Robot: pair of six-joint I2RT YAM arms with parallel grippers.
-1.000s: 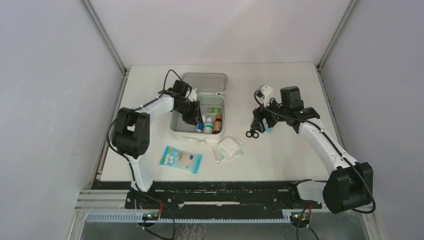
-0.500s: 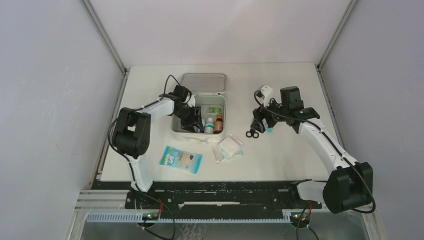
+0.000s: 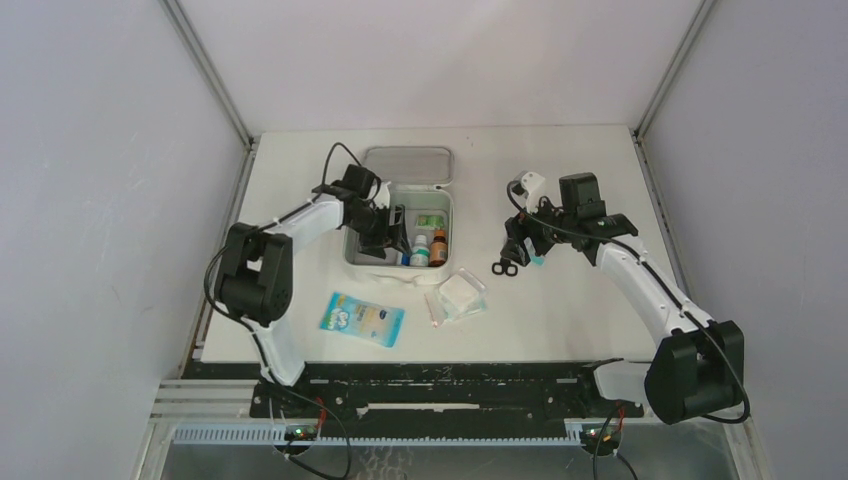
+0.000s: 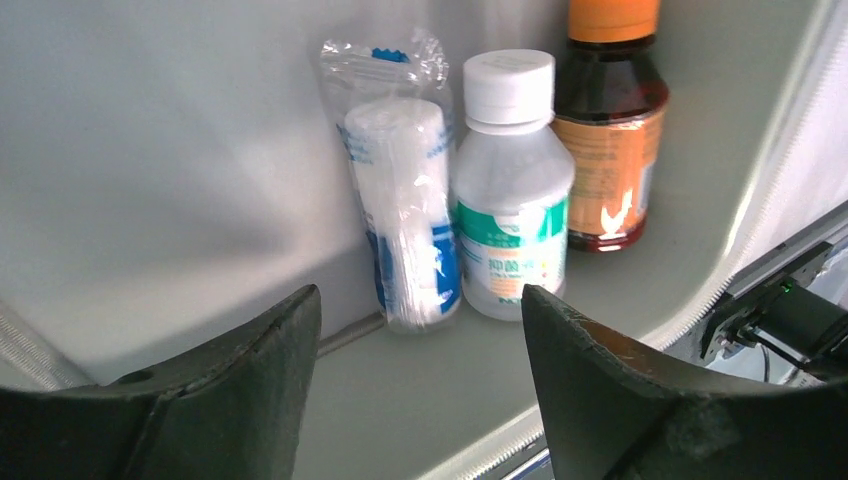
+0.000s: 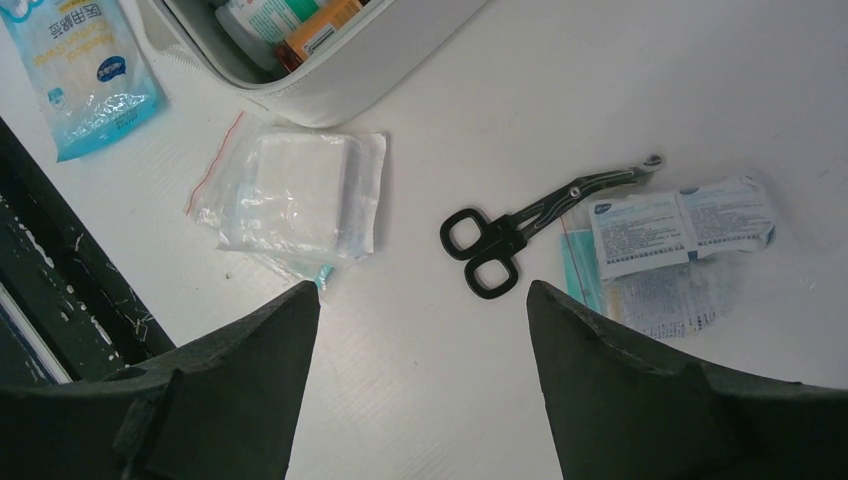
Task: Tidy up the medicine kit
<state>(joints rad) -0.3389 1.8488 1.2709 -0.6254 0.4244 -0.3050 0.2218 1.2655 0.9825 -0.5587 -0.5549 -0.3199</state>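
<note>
Left side: the left claw (image 4: 420, 300), closed narrow a second ago, now stands wide inside the open medicine kit (image 3: 375, 272), which sits on the table left of centre with its lid tipped back. It grips nothing. The wrapped roll (image 4: 402, 210) stands free just ahead of it, touching the white bottle (image 4: 512, 200), with the brown bottle (image 4: 604, 140) next along. By this reading, one item has just been stowed and let go.

Centre: the blue-and-white packet (image 3: 362, 318) and the clear bag of gauze (image 5: 300, 195) lie outside the kit and are not yet packed.

Right side: the right claw (image 5: 423, 300) hangs wide and empty above the scissors (image 5: 520, 232) and sachets (image 5: 680, 225), touching neither.
</note>
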